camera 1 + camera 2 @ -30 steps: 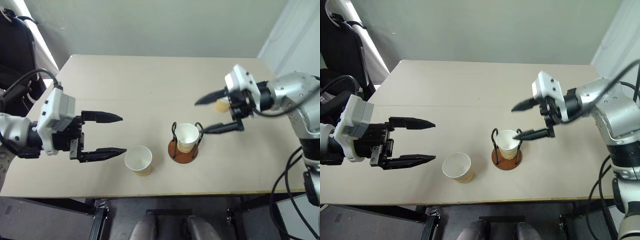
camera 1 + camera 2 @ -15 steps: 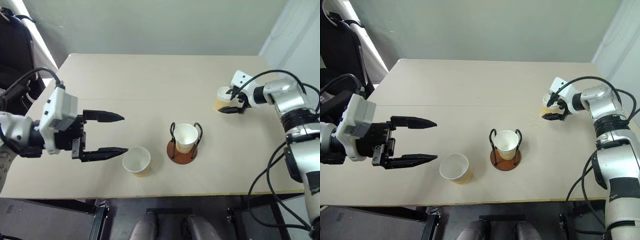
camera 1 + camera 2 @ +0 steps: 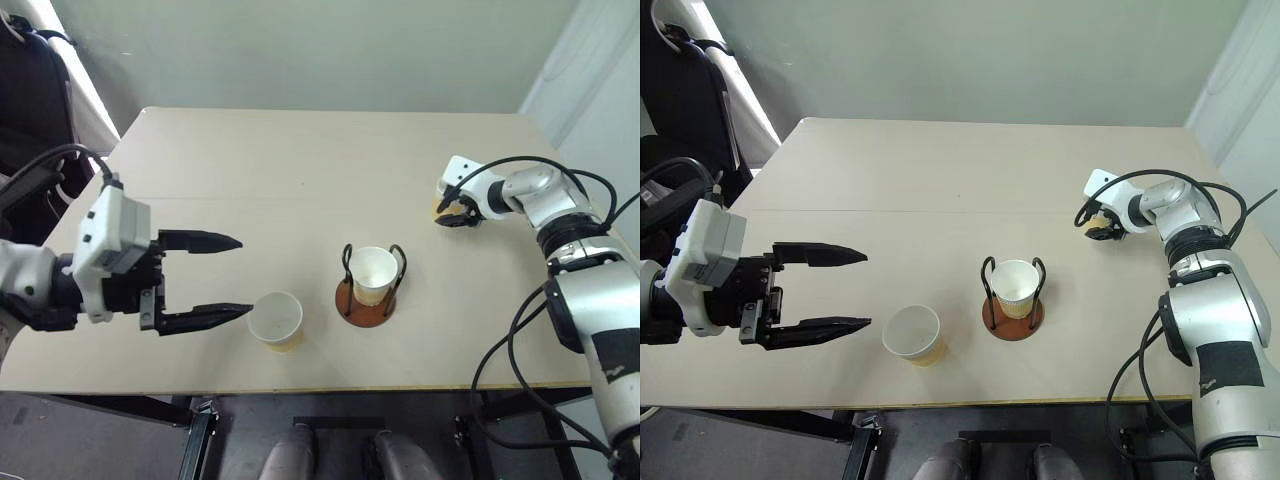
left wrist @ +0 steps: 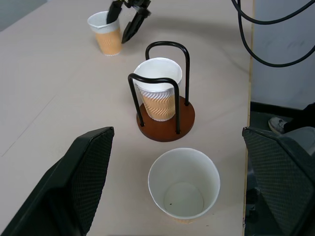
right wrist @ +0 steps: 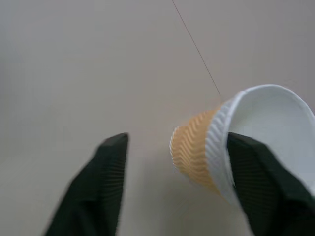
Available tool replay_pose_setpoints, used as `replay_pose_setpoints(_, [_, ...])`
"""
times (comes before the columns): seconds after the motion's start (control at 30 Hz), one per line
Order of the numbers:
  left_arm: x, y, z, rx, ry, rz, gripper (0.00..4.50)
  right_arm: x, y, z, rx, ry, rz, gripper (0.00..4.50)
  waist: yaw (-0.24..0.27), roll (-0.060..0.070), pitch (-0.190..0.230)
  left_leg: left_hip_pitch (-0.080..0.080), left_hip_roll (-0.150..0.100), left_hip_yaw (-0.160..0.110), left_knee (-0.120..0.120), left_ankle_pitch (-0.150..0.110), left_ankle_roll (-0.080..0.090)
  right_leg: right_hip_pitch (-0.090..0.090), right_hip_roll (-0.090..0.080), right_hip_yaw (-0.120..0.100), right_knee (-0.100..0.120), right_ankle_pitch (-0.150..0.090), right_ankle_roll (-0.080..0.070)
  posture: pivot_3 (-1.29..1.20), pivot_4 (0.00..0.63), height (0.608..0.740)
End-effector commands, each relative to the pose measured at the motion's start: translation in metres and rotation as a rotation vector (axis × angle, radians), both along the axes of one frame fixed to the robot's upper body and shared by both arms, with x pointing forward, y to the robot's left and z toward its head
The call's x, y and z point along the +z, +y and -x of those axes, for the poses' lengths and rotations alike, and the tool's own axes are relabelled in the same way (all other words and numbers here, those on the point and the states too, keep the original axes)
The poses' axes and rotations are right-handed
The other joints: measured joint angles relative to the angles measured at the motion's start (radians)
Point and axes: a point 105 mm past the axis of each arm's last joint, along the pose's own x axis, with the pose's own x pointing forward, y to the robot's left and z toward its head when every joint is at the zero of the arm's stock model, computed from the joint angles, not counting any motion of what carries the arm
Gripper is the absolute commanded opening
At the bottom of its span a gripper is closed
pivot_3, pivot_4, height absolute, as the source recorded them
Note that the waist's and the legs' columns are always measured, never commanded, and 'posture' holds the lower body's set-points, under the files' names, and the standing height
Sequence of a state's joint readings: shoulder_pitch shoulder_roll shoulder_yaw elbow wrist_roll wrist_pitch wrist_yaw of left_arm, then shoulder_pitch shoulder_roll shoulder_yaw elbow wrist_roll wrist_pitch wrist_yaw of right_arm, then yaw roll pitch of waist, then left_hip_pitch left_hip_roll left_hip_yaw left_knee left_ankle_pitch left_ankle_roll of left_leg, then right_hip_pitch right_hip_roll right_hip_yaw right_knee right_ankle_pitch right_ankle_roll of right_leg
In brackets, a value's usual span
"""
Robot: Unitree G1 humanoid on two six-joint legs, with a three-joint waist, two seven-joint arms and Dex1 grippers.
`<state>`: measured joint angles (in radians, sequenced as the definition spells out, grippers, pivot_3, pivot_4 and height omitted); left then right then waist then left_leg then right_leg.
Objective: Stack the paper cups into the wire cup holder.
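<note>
I am straddling one wall of the far tan ribbed paper cup [image 4: 105, 33] with my right gripper [image 4: 129, 19], jaws parted, not yet clamped; it looks light and crushable, so I am planning a gentle hold below its rim. My left gripper [image 3: 215, 279] is hanging wide open.

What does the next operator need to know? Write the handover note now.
Left gripper: open, hovering just left of the loose cup, not touching it.
Right gripper: at the far-right cup, fingers apart with only the cup's wall between them and a gap on one side; no firm grip yet.
Wire cup holder: mid-table, upright, with one cup seated in it.
Done: one of three cups is in the holder.
Left: close on the far-right cup and nest it in the holder, then do the same with the loose cup near the table's front edge.
</note>
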<state>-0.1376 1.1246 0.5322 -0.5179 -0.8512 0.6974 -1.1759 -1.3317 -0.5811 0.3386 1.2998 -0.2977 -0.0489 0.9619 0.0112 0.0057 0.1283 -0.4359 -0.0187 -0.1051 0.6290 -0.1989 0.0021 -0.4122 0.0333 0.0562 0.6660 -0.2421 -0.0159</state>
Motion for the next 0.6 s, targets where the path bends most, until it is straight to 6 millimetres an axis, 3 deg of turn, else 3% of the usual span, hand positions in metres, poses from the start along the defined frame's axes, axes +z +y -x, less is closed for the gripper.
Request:
replay_pose_setpoints(0.03, [0.009, -0.002, 0.006, -0.009, -0.042, -0.014, 4.50, 0.018, 0.001, -0.005, -0.002, -0.070, -0.010, 1.67, 0.000, 0.000, 0.000, 0.000, 0.000, 0.000, 0.000, 0.000, 0.000, 0.000, 0.000, 0.000, 0.000, 0.000, 0.000, 0.00, 0.150, 0.740])
replay_pose_setpoints(0.17, [0.008, -0.002, 0.007, -0.007, -0.043, -0.017, 4.50, 0.026, -0.001, -0.006, 0.008, -0.114, 0.026, 0.18, 0.000, 0.000, 0.000, 0.000, 0.000, 0.000, 0.000, -0.001, -0.003, 0.000, 0.000, 0.000, 0.001, 0.000, 0.000, 0.00, 0.150, 0.740])
replay_pose_setpoints(0.2, [0.008, -0.002, 0.006, -0.003, -0.045, -0.019, 4.50, 0.030, 0.001, -0.005, 0.025, -0.121, 0.022, 0.01, 0.000, 0.000, 0.000, 0.000, 0.000, 0.000, 0.000, -0.001, -0.003, 0.000, 0.000, 0.000, 0.000, 0.000, 0.000, 0.00, 0.150, 0.740])
replay_pose_setpoints(0.4, [0.009, -0.002, 0.003, -0.004, -0.046, -0.020, 4.50, 0.057, 0.020, 0.012, 0.240, -0.089, -0.058, 0.01, 0.000, 0.000, 0.000, 0.000, 0.000, 0.000, 0.000, -0.002, -0.003, 0.000, 0.000, 0.000, 0.000, 0.000, 0.000, 0.00, 0.150, 0.740])
replay_pose_setpoints(0.53, [0.009, -0.001, 0.001, -0.005, -0.043, -0.022, 4.50, 0.112, 0.037, 0.041, 0.448, -0.106, -0.213, 0.01, -0.001, 0.000, 0.000, -0.001, 0.000, 0.001, 0.000, -0.001, -0.003, -0.001, 0.000, 0.000, 0.000, 0.000, -0.001, 0.00, 0.150, 0.740])
replay_pose_setpoints(0.6, [0.009, -0.001, 0.001, -0.010, -0.038, -0.022, 4.50, 0.150, 0.051, 0.074, 0.617, -0.110, -0.332, 0.01, -0.001, 0.000, 0.000, -0.001, 0.000, 0.001, -0.001, -0.001, -0.003, -0.001, 0.000, 0.000, -0.001, 0.000, -0.001, 0.00, 0.150, 0.740])
